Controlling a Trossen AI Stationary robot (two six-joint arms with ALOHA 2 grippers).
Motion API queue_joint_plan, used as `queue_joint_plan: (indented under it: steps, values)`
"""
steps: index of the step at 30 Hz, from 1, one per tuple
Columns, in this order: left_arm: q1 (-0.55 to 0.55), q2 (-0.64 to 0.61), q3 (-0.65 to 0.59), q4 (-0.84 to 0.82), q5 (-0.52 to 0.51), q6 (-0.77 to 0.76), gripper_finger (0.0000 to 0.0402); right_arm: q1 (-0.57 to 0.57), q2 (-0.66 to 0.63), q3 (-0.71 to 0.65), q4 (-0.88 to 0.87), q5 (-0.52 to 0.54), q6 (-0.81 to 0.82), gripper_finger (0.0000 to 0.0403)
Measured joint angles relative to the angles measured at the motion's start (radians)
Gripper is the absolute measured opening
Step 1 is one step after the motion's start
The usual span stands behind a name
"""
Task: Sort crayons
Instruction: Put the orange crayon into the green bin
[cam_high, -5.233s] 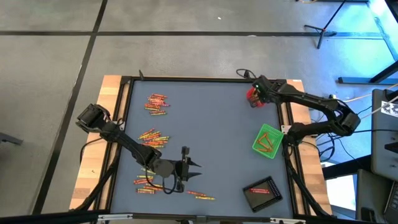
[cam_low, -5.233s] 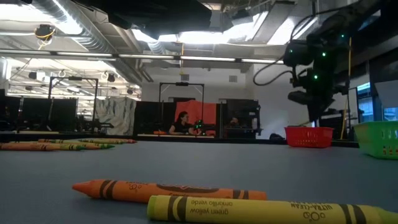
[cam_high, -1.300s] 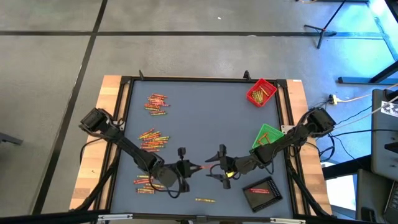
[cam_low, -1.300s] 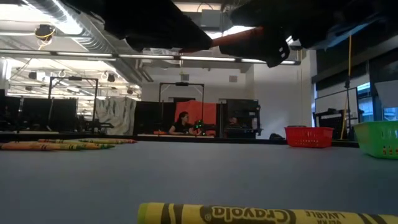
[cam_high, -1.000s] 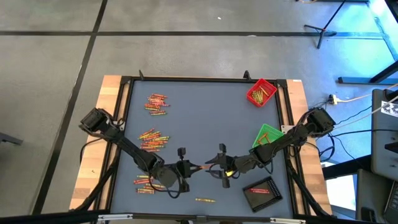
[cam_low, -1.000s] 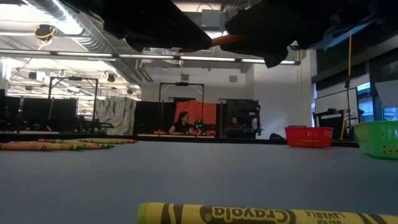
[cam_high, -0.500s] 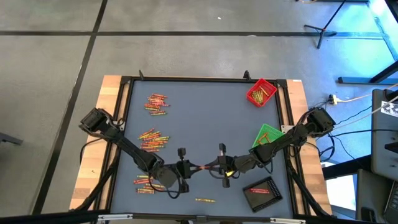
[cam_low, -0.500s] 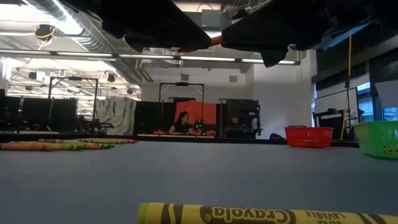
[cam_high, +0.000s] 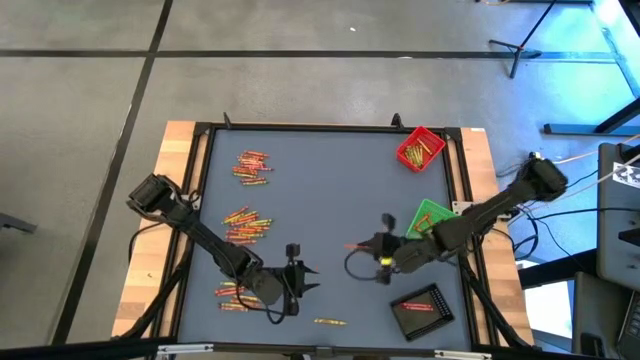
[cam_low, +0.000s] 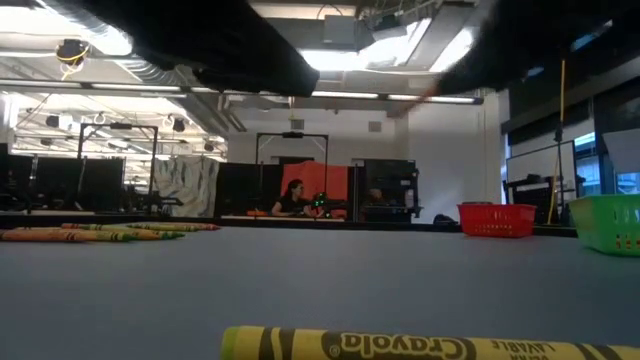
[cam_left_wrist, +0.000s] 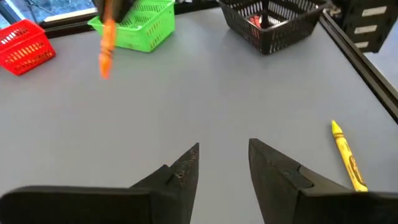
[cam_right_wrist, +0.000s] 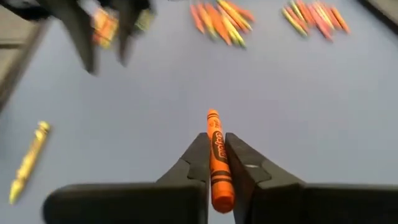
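Observation:
An orange crayon (cam_right_wrist: 215, 146) is clear of the grey table (cam_high: 330, 190), with my right gripper (cam_high: 366, 246) shut on it near the table's middle right. My left gripper (cam_left_wrist: 224, 155) stands open and bare to the left of it (cam_high: 303, 275). A yellow crayon (cam_high: 328, 321) lies flat near the front edge. Three heaps of crayons lie on the left half: far (cam_high: 252, 165), middle (cam_high: 247, 222) and near (cam_high: 230, 292). My right gripper pinches the orange crayon's wrapped rear half (cam_right_wrist: 217, 163) between its two fingers (cam_right_wrist: 196, 158). The crayon lies along the fingers, its pointed tip (cam_right_wrist: 212, 114) sticking out ahead of them. The fingers come from the table's right, slanting down. The crayon is lifted clear.
A red tray (cam_high: 420, 148) with crayons stands at the far right, a green tray (cam_high: 430, 222) at the right edge, and a black tray (cam_high: 420, 310) at the near right. A raised frame (cam_high: 200, 200) runs round the table.
Both grippers met at the orange crayon above the table's middle. My right gripper shut on it and my left gripper opened and let go. My right gripper has then drawn back toward the table's right edge and risen, carrying the crayon.

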Motion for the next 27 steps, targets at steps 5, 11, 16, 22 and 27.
queue_joint_plan:
  steps: [5,11,16,22,27]
  values:
    - [-0.006,0.0,0.0,-0.005,0.001,0.003,0.0124,-0.001,-0.146,0.0,-0.407,-0.038,0.237,0.0026]
    - [0.0,0.0,0.0,-0.005,0.0,0.002,0.0124,0.0,-0.221,0.091,-0.82,-0.113,0.462,0.0015]
    - [0.001,0.0,0.0,-0.006,0.0,0.002,0.0124,0.0,-0.205,0.214,-1.1,-0.132,0.586,0.0024]
    - [0.001,0.0,0.0,-0.01,0.0,-0.001,0.0124,0.0,-0.14,0.265,-1.271,-0.23,0.699,0.0015]
    - [0.0,0.0,0.0,-0.012,0.005,-0.004,0.0124,0.0,-0.059,0.21,-1.345,-0.236,0.757,0.003]
